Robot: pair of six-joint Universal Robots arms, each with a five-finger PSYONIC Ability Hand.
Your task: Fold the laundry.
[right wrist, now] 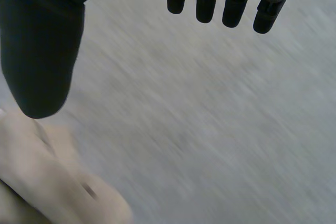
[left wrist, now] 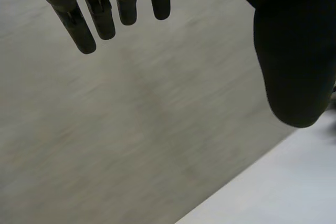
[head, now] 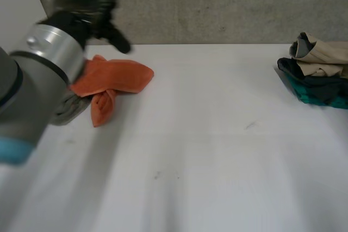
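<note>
2 hands spread at the table (head: 217, 150).
Left hand (left wrist: 289, 51) and right hand (right wrist: 42, 51) both have straight fingers with thumbs apart; the orange cloth (head: 114, 77) lies crumpled at far left, the clothes pile (head: 318, 71) at far right.

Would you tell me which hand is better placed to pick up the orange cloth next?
Probably the left: the left hand, fingers open, hangs high above the orange cloth, while the right hand is by a beige cloth.
</note>
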